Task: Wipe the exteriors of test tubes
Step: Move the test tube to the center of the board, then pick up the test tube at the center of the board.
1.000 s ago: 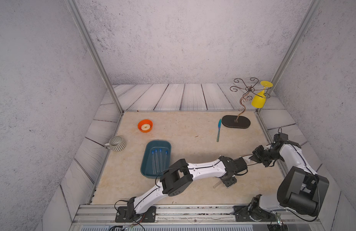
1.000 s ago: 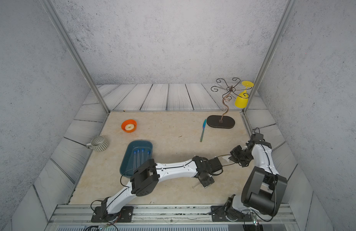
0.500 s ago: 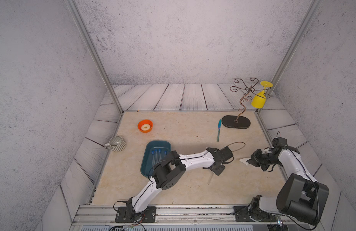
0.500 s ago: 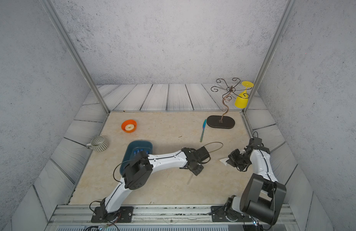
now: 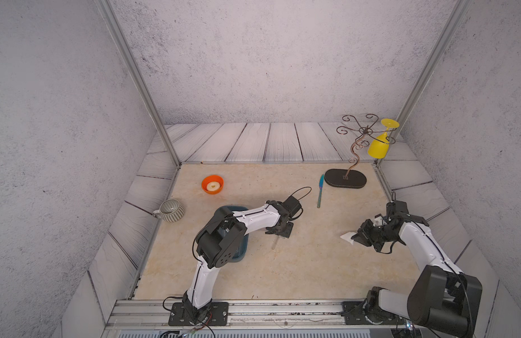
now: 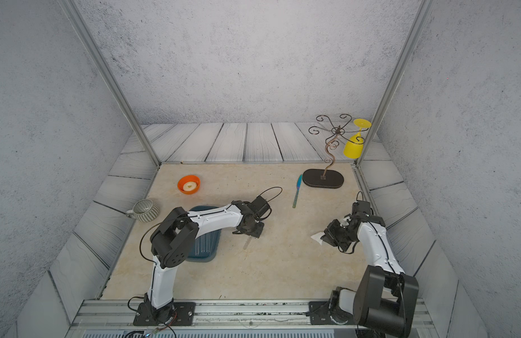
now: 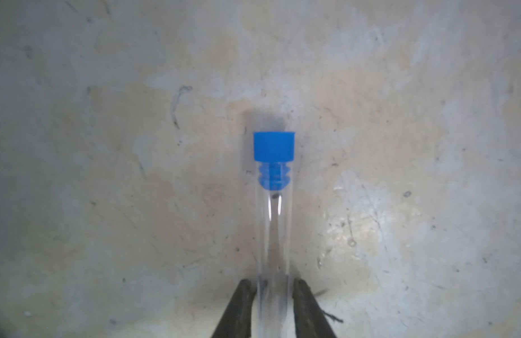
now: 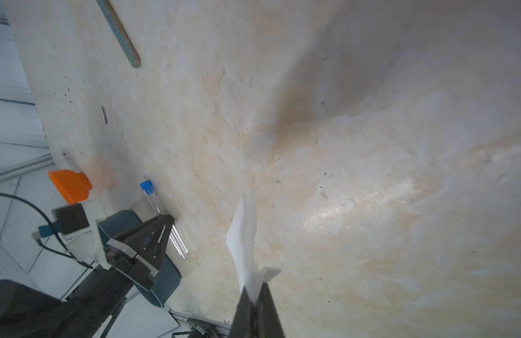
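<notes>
My left gripper (image 7: 273, 286) is partly open around a clear test tube (image 7: 273, 228) with a blue cap (image 7: 273, 146), low over the beige table. In both top views the tube (image 5: 275, 243) (image 6: 246, 243) sticks out toward the front from the left gripper (image 5: 278, 231) (image 6: 251, 231). The right wrist view shows that same tube (image 8: 153, 202) too. More test tubes (image 6: 203, 245) lie in a teal tray (image 6: 213, 255) (image 5: 242, 254), partly hidden by the left arm. My right gripper (image 8: 256, 292) (image 5: 357, 238) is shut on a white wipe (image 8: 244, 234) (image 5: 347, 236), well to the right of the tube.
A teal-blue knife (image 5: 320, 191) lies behind the grippers, beside a wire stand's dark base (image 5: 345, 178) with a yellow glass (image 5: 378, 147) hanging. An orange bowl (image 5: 212, 184) and a striped mug (image 5: 171, 210) sit at the left.
The two grippers were close together; now my left gripper has drawn back to the left with the tube. The right gripper has shifted slightly, and the wipe shows in it.
</notes>
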Tool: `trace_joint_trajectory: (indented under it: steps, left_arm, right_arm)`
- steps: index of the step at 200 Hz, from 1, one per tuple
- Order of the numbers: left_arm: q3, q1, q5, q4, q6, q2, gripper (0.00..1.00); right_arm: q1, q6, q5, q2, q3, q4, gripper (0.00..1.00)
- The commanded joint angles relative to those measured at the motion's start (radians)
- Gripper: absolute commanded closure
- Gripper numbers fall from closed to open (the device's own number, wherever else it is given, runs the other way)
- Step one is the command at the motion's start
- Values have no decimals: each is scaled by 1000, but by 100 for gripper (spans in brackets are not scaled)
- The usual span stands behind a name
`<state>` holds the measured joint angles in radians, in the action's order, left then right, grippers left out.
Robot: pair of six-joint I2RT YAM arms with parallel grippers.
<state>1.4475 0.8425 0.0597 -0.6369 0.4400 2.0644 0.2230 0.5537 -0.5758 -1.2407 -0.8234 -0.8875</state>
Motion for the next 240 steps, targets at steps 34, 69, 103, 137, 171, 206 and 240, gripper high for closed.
trace_joint_trajectory:
  steps: [34, 69, 103, 137, 171, 206, 240]
  left_arm:
    - [90, -16, 65, -147, 22, 106, 57]
    - [159, -33, 75, -164, 13, 162, 60]
    - [215, -46, 70, -178, -8, 203, 72]
    - [223, -46, 65, -186, -11, 208, 86]
    - [219, -46, 34, -196, -20, 185, 87]
    - [246, -59, -29, -245, -29, 122, 87]
    - [281, -95, -130, -329, -12, 19, 87]
  right_arm:
    - [-83, -30, 21, 93, 19, -78, 94]
    - [-88, -49, 18, 123, 20, -109, 94]
    - [-95, -57, 16, 124, 14, -116, 94]
    - [-105, -58, 14, 116, 0, -117, 95]
    - [-126, -52, 3, 112, -12, -112, 94]
    - [-232, -28, -50, 106, -32, -58, 94]
    - [-403, 32, -72, 82, -70, 43, 95]
